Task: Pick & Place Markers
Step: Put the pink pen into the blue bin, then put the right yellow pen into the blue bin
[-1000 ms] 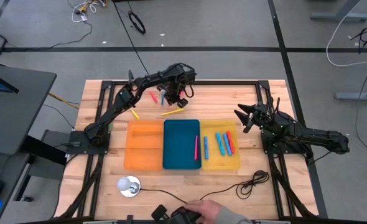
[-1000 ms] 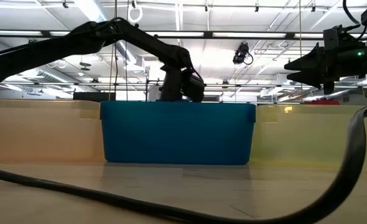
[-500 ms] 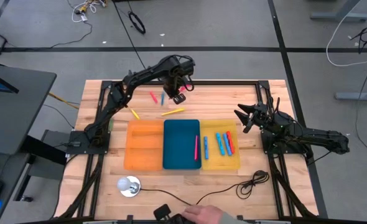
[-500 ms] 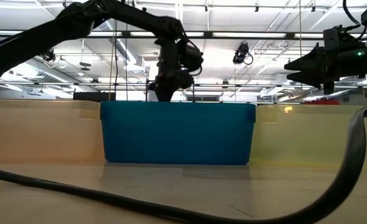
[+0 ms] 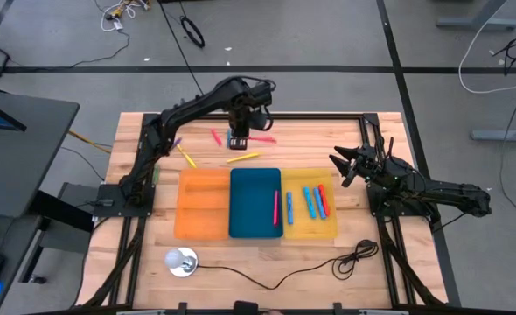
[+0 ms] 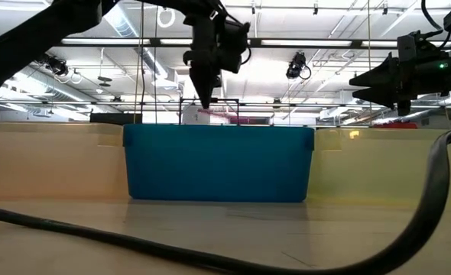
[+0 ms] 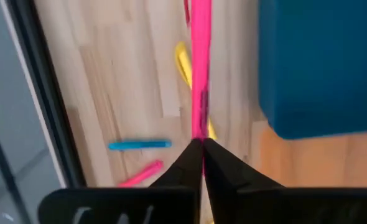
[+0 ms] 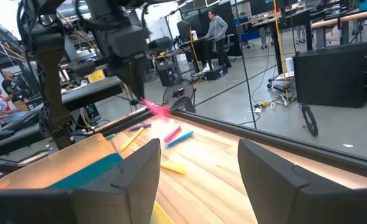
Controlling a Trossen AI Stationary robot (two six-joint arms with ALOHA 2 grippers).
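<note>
**Above the far table edge, a pink marker held aloft**

Beyond the blue tray, the left gripper pinches a pink marker clear of the wood. At right, the right gripper waits, fingers spread, beside the yellow tray.

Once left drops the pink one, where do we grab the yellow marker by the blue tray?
Mid-shaft, from straight above, closing across its width. The yellow marker lies flat and slanted on the table, just beyond the blue tray. The left gripper, shut on the pink marker, hangs just beyond it.
</note>
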